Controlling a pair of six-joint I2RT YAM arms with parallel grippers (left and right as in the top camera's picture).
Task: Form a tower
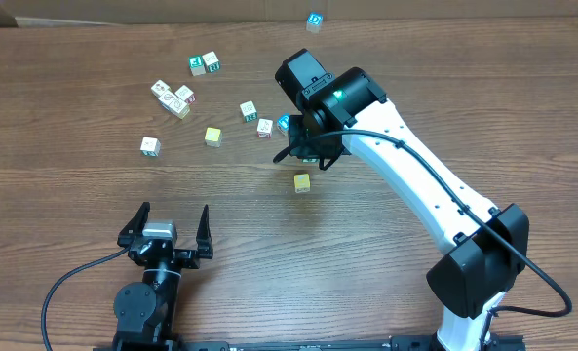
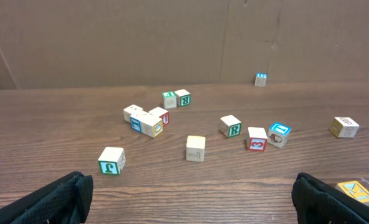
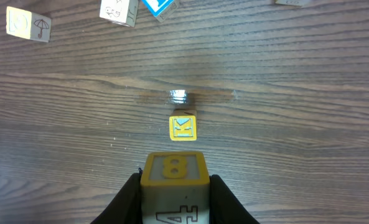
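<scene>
Overhead: right end effector (image 1: 309,156) is hovering just beyond the tower's lone yellow base cube (image 1: 301,182) — nearer arm. Left wrist: left end effector (image 2: 190,186) is standing wide, well apart. Right wrist: right is clamping an 8-marked cube (image 3: 173,177) — base straight ahead.

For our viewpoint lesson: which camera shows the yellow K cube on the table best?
Right wrist: the yellow K cube sits central, its letter readable. Overhead shows it small, letter illegible; left wrist shows it low at the right edge, partly hidden.
</scene>
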